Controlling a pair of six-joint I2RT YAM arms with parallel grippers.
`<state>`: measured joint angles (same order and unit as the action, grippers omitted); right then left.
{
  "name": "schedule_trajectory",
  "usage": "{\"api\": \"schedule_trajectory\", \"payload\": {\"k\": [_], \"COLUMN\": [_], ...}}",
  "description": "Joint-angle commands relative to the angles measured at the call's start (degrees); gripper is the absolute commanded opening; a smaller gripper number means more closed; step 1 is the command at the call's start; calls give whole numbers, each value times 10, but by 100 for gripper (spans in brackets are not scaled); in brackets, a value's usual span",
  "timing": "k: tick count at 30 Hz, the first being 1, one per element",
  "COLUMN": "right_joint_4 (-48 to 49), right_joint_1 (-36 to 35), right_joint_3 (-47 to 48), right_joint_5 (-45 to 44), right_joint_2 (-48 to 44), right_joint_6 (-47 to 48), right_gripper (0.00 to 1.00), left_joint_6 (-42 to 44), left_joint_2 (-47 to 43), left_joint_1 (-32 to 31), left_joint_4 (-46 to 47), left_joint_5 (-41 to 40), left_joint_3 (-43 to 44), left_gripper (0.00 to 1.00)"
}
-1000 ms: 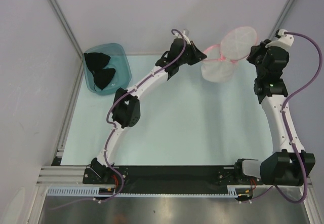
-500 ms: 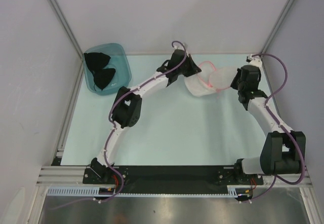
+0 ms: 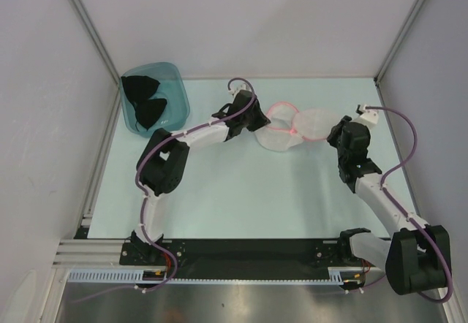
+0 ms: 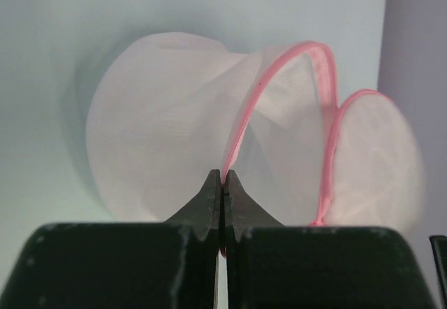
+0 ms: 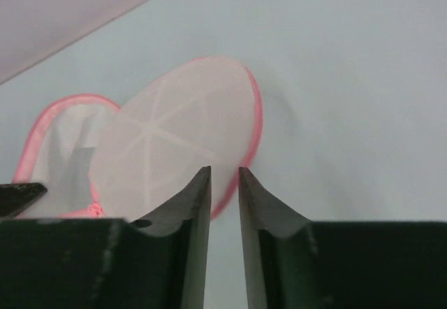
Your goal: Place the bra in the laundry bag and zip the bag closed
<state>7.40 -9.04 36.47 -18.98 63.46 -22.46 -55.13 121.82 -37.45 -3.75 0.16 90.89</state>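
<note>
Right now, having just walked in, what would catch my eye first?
The white mesh laundry pouch with pink zipper trim hangs open far-centre above the table, the jaws of the left gripper shut on its trim. The black fabric bra sits in the teal plastic tub at the far left corner, not yet bagged.

The laundry bag (image 3: 284, 137), higher a second ago, has come down closer to the table (image 3: 241, 191). It sags just ahead of the left gripper (image 4: 222, 177), which sank with it, clamped on its edge. The right gripper (image 5: 223, 174) has dropped low too, its fingers now slightly parted and the bag's round half still in the air just beyond them.
</note>
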Motion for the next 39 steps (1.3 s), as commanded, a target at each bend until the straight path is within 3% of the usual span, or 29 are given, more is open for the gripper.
{"api": "schedule_trajectory", "payload": {"k": [1,2,4,7,8,13,14,17,24,31,36,39], "right_joint_4": [7,-61,-112,-131,-122,-134,-169,-235,-410,-438,-469,-500], "right_joint_1": [10,19,24,24,29,26,13,-41,-86,-104,-103,-102], "right_joint_3": [26,36,50,55,60,163,217,331,526,539,584,614], "right_joint_5": [-12,-4,28,47,60,185,185,128,4,-43,-46,-72], "right_joint_2": [-4,-4,-7,-11,-3,145,168,250,409,444,495,516], "right_joint_6": [-49,-57,-71,-55,-49,-32,-20,18,22,15,8,3], "right_gripper": [35,45,51,64,74,89,100,100,100,100,82,62], "left_joint_6": [-30,-25,-22,-18,-15,5,17,32,36,35,35,35], "left_joint_2": [-58,-62,-65,-69,-70,-70,-70,-73,-72,-71,-69,-70], "left_joint_1": [2,1,0,-3,-5,-14,-17,-22,-23,-23,-23,-23], "left_joint_4": [54,62,95,109,111,137,135,130,130,130,130,128], "left_joint_5": [-7,8,28,40,41,50,44,34,34,34,33,31], "left_joint_3": [-36,-43,-58,-71,-77,-79,-77,-77,-84,-83,-82,-81], "left_gripper": [0,0,0,0,0,0,0,0,0,0,0,0]}}
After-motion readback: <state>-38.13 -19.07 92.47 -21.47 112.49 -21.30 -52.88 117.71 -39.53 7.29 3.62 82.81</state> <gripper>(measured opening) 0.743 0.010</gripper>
